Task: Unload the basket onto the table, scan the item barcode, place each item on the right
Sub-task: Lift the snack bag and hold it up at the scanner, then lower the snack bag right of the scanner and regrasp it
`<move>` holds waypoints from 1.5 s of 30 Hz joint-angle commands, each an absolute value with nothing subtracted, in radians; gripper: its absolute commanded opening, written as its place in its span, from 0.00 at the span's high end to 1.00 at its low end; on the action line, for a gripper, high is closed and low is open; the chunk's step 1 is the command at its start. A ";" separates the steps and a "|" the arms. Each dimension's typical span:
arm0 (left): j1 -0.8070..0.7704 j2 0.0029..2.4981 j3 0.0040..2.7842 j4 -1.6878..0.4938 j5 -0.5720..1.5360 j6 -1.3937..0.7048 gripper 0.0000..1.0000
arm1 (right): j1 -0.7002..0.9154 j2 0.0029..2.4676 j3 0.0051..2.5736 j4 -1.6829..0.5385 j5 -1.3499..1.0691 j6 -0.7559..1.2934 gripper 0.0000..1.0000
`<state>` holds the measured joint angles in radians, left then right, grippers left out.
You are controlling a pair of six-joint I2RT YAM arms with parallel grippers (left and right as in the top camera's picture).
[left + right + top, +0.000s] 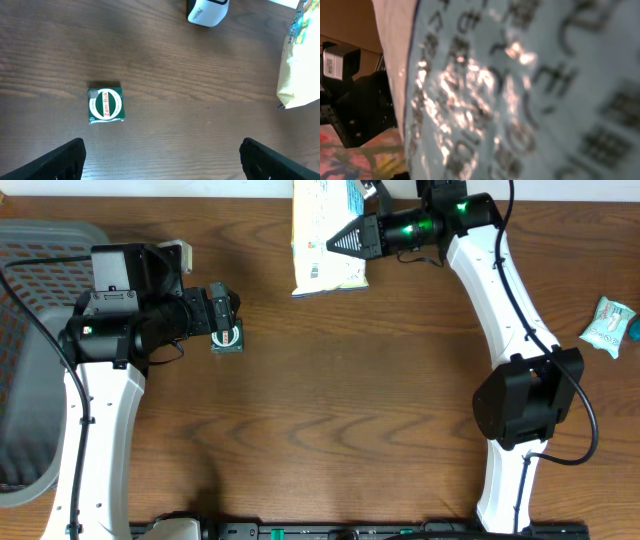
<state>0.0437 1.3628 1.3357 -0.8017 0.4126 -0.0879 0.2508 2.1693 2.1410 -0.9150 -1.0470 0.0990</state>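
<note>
Two tools show: the right tool [335, 244] is clamped on the pale packet [318, 225] at the table's [350, 400] far edge. The left tool [230, 332] hangs, fingers apart, over a small green box [105, 104].

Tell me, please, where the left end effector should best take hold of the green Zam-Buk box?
Grip the box across two opposite side walls, straight down from above. It lies flat on the table, label up, low and squarish, with bare wood all round, so the sides likely offer the only purchase. The left end effector is open.
</note>
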 commanded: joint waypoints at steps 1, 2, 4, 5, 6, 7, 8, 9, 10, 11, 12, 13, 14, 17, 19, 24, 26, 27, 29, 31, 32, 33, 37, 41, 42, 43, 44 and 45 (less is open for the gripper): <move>0.043 1.365 1.337 -0.801 0.406 -0.075 0.02 | 0.249 2.131 2.145 -0.928 -1.090 0.100 0.99; 0.043 1.365 1.337 -0.801 0.406 -0.075 0.02 | 0.250 2.131 2.145 -0.931 -1.090 0.100 0.99; 0.043 1.365 1.337 -0.801 0.406 -0.075 0.02 | 0.253 2.131 2.145 -0.932 -1.090 0.100 0.99; 0.043 1.365 1.337 -0.801 0.406 -0.075 0.02 | 0.254 2.131 2.145 -0.932 -1.090 0.099 0.99; 0.043 1.365 1.337 -0.801 0.406 -0.075 0.02 | 0.254 2.131 2.145 -0.932 -1.090 0.096 0.99; 0.043 1.365 1.337 -0.801 0.406 -0.075 0.02 | 0.254 2.131 2.145 -0.932 -1.090 0.096 0.99; 0.043 1.365 1.337 -0.801 0.406 -0.075 0.02 | 0.254 2.131 2.145 -0.932 -1.090 0.095 0.99; 0.043 1.365 1.337 -0.800 0.406 -0.075 0.02 | 0.254 2.131 2.145 -0.932 -1.090 0.094 0.99; 0.043 1.365 1.337 -0.801 0.406 -0.075 0.02 | 0.254 2.132 2.145 -0.932 -1.090 0.088 0.99; 0.043 1.365 1.337 -0.800 0.406 -0.075 0.02 | 0.255 2.132 2.145 -0.933 -1.084 0.088 0.99; 0.043 1.365 1.337 -0.801 0.406 -0.075 0.02 | 0.256 2.131 2.145 -0.933 -1.080 0.088 0.99; 0.043 1.365 1.337 -0.801 0.406 -0.075 0.02 | 0.256 2.132 2.145 -0.933 -1.079 0.088 0.99; 0.043 1.365 1.337 -0.801 0.406 -0.075 0.02 | 0.257 2.132 2.145 -0.933 -1.079 0.088 0.99; 0.043 1.365 1.337 -0.801 0.406 -0.075 0.02 | 0.259 2.132 2.145 -0.933 -1.075 0.089 0.99; 0.043 1.365 1.337 -0.801 0.406 -0.075 0.02 | 0.259 2.132 2.145 -0.933 -1.075 0.089 0.99; 0.043 1.365 1.337 -0.801 0.406 -0.075 0.02 | 0.259 2.132 2.145 -0.933 -1.073 0.089 0.99; 0.043 1.365 1.337 -0.801 0.406 -0.075 0.02 | 0.262 2.132 2.145 -0.933 -1.063 0.089 0.99; 0.043 1.365 1.337 -0.801 0.406 -0.075 0.02 | 0.264 2.132 2.145 -0.933 -1.059 0.089 0.99; 0.043 1.365 1.337 -0.801 0.406 -0.075 0.02 | 0.269 2.132 2.145 -0.933 -1.052 0.089 0.99; 0.043 1.365 1.337 -0.800 0.406 -0.075 0.02 | 0.270 2.132 2.145 -0.933 -1.048 0.089 0.99; 0.043 1.365 1.337 -0.801 0.406 -0.075 0.02 | 0.270 2.132 2.145 -0.933 -1.046 0.089 0.99; 0.043 1.365 1.337 -0.801 0.406 -0.075 0.02 | 0.270 2.132 2.145 -0.933 -1.045 0.089 0.99; 0.043 1.365 1.337 -0.801 0.406 -0.075 0.02 | 0.272 2.132 2.145 -0.938 -1.009 0.089 0.99; 0.043 1.365 1.337 -0.801 0.406 -0.075 0.02 | 0.282 2.132 2.145 -0.979 -0.812 0.110 0.99; 0.043 1.365 1.337 -0.801 0.406 -0.075 0.02 | 0.288 2.132 2.145 -0.997 -0.741 0.130 0.99; 0.043 1.365 1.337 -0.800 0.406 -0.075 0.02 | 0.294 2.132 2.145 -1.017 -0.661 0.154 0.99; 0.043 1.365 1.337 -0.801 0.406 -0.075 0.02 | 0.303 2.132 2.145 -1.042 -0.559 0.183 0.99; 0.043 1.365 1.337 -0.800 0.406 -0.075 0.02 | 0.310 2.132 2.145 -1.065 -0.464 0.209 0.99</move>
